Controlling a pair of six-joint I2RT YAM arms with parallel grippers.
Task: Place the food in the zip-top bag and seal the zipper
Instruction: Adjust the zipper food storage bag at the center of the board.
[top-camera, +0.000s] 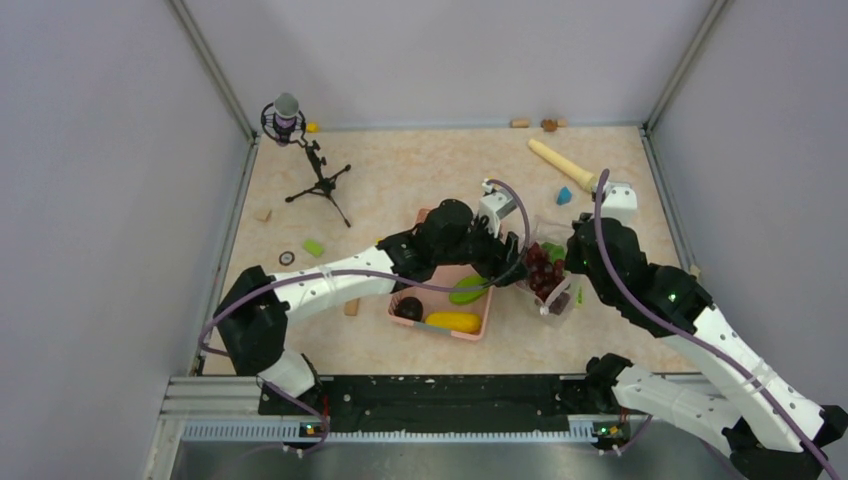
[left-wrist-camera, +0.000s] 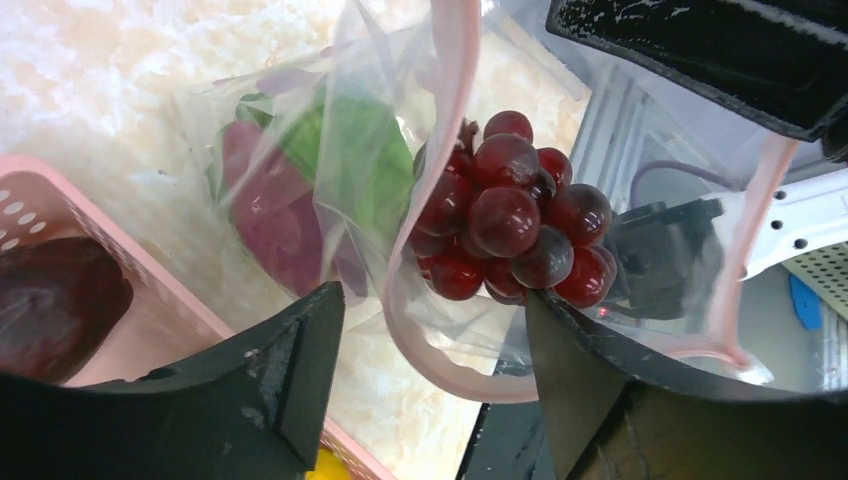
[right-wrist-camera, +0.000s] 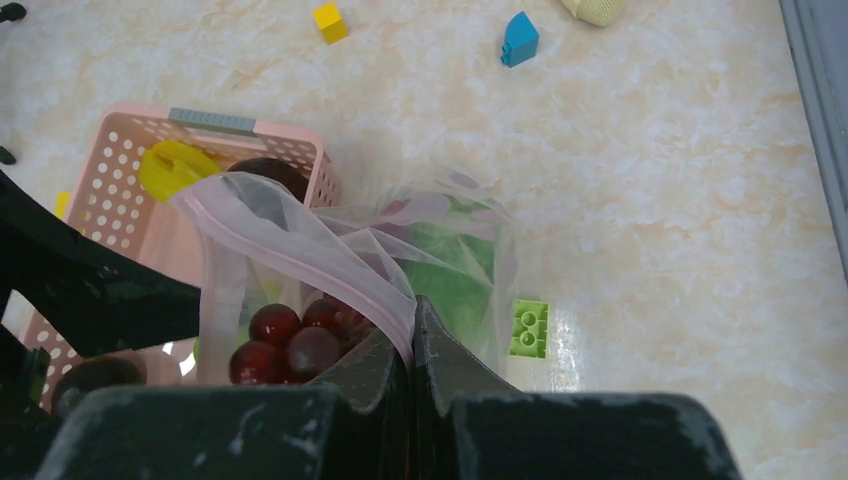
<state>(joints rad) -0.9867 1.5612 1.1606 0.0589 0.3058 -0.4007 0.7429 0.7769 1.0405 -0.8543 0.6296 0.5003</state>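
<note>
**Bag edge being pinched, grapes in the mouth**

The zipper (right-wrist-camera: 330, 255) of the zip-top bag (right-wrist-camera: 460, 270) is being pinched by the right gripper (right-wrist-camera: 412, 330), its jaws together on the pink strip. The left gripper (left-wrist-camera: 432, 300) is being held over the bag mouth with its fingers apart, nothing gripped. The bag is being seen just beside the pink basket (right-wrist-camera: 100, 200), with dark red grapes (left-wrist-camera: 505, 220) inside its mouth

One bag (right-wrist-camera: 452, 255), one pink basket (right-wrist-camera: 100, 205)

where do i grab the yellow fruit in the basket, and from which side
Probably its middle, from above, fingers across the narrow width: the yellow fruit lies flat, lengthwise along the near wall of the pink basket, which blocks a side approach.
</note>
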